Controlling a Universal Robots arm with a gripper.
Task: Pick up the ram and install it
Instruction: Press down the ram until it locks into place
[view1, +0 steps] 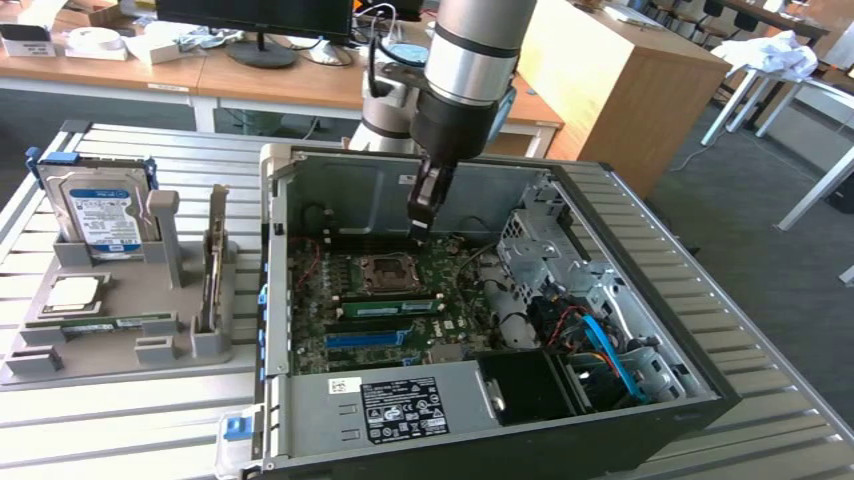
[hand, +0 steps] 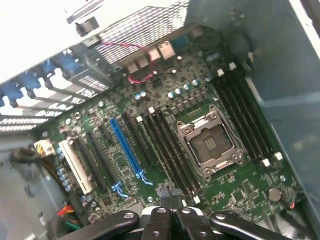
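My gripper hangs inside the open computer case, above the back part of the motherboard, near the empty CPU socket. In the wrist view its fingertips meet with nothing between them, so it is shut and empty. A slim green ram stick stands on edge in a slot just in front of the socket, well below the gripper and apart from it. A matching green stick stands on edge in the grey holder outside the case. The long blue slot lies beside the memory slots.
The case walls close in the motherboard on all sides. A drive cage and cables take up the exterior view's right of the case. On the grey holder stand a hard drive, a CPU and an upright card.
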